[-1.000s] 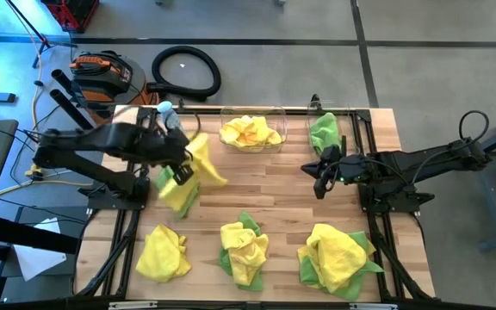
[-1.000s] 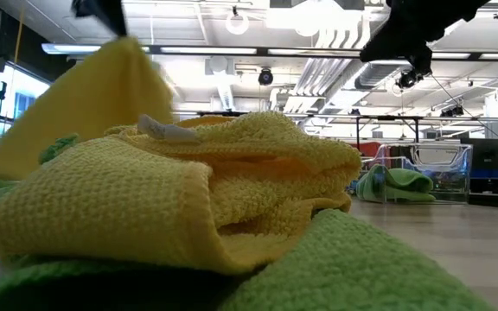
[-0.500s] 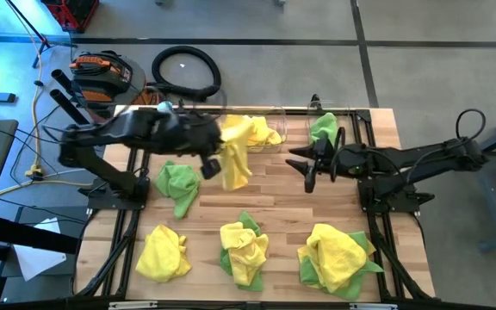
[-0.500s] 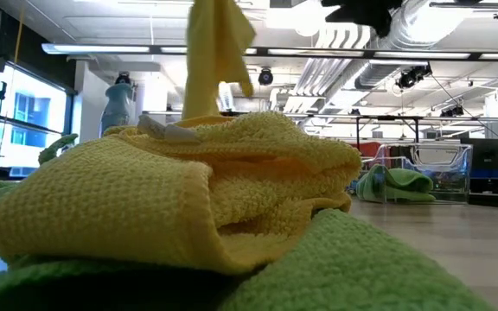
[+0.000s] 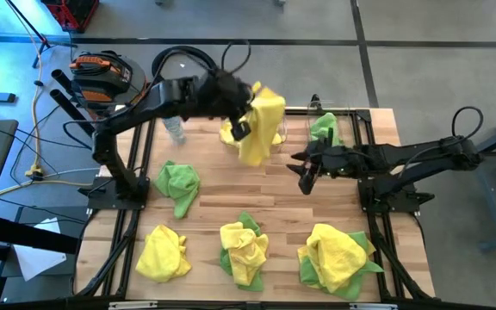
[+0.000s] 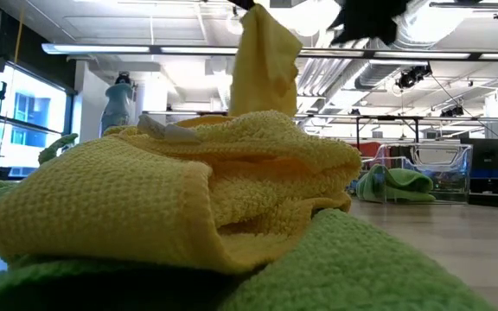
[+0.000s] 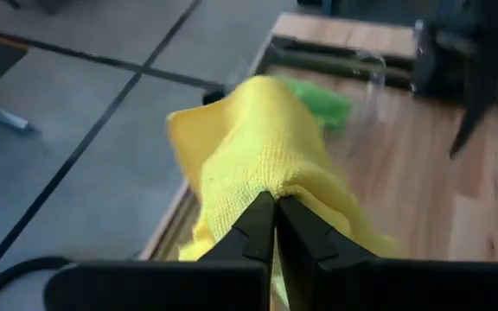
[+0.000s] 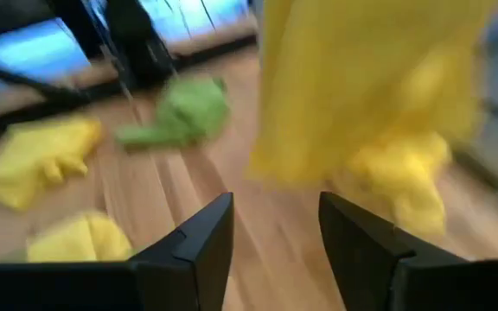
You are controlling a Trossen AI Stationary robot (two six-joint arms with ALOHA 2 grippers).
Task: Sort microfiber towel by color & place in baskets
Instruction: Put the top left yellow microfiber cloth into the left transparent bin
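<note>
My left gripper (image 5: 241, 127) is shut on a yellow towel (image 5: 262, 122), which hangs over the wider clear basket (image 5: 280, 116) at the table's far middle; that basket holds yellow towels (image 5: 231, 136). The narrower basket (image 5: 332, 110) to its right holds a green towel (image 5: 323, 129). My right gripper (image 5: 303, 177) stands open in front of that basket, above bare wood, with nothing between its fingers. In the low view the held towel (image 6: 266, 65) hangs high behind a near pile. My left gripper pinches a bunched fold of the yellow towel (image 7: 271, 177) between its two shut fingers; how many layers, I cannot tell. The towel is lifted clear of the table and drapes slack below and past the fingertips.
A loose green towel (image 5: 177, 184) lies at the left. Along the near edge lie a yellow pile (image 5: 164, 252), a yellow-and-green pile (image 5: 244, 251) and a larger one (image 5: 335, 257). A clear water bottle (image 5: 173, 129) stands at the far left. Bare wood is in the middle.
My left gripper has lifted the yellow towel off the green one at the left and carried it up and toward the far right, to the wider basket. The green towel stayed on the table. My right gripper has opened and shifted slightly toward the left.
</note>
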